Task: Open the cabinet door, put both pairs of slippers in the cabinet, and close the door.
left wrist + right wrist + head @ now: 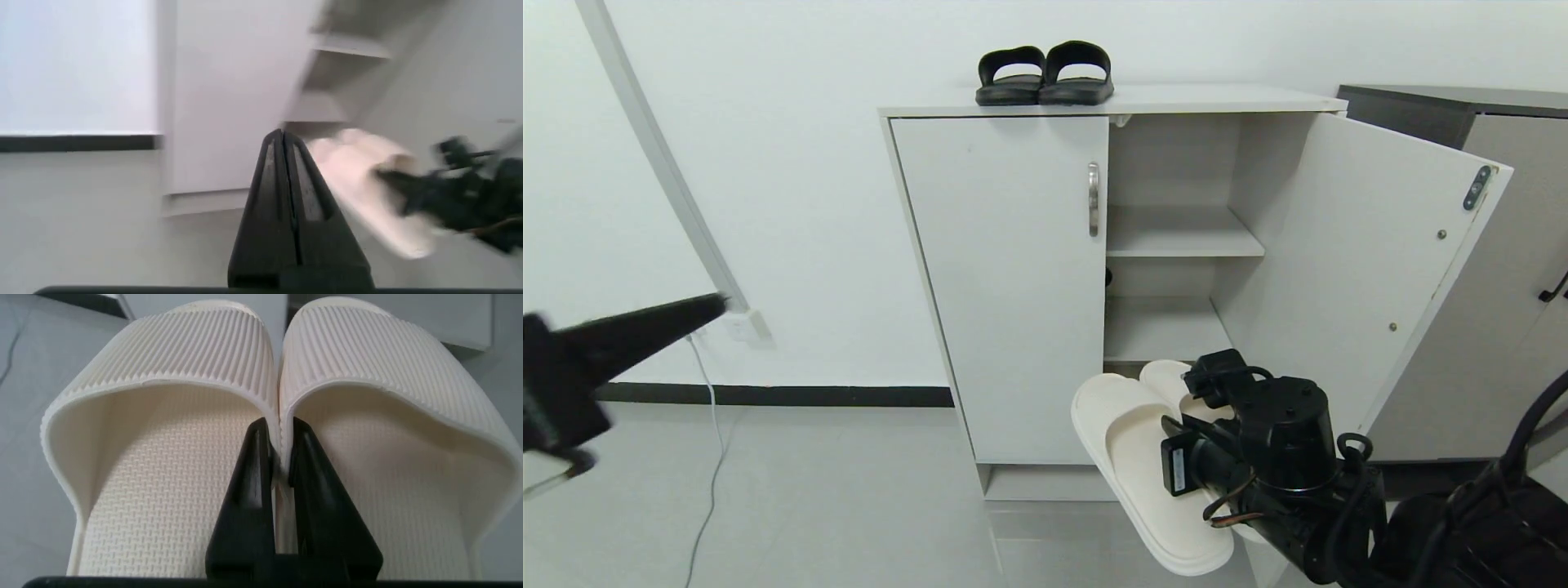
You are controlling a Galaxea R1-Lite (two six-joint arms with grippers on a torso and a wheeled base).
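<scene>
Two pairs to log. Left gripper (283,147) hangs well left of the cabinet (1217,100), jaws pressed together on nothing. Black pair (1045,75) sits side by side, touching, at the cabinet top's front edge, left of centre, above the closed left door (1005,327).

White pair (1131,457) is in the air, low, just before the open right half, toes toward the opening, heels drooping. Right gripper (282,434) pinches the two inner strap edges together, so one hold carries both. Right door (1356,269) stands wide.

We judge the white foam light and soft. The ribbed straps look unlikely to slip, though the soles may swing about the pinch. For the black pair we would take the same spot, the meeting strap edges.
</scene>
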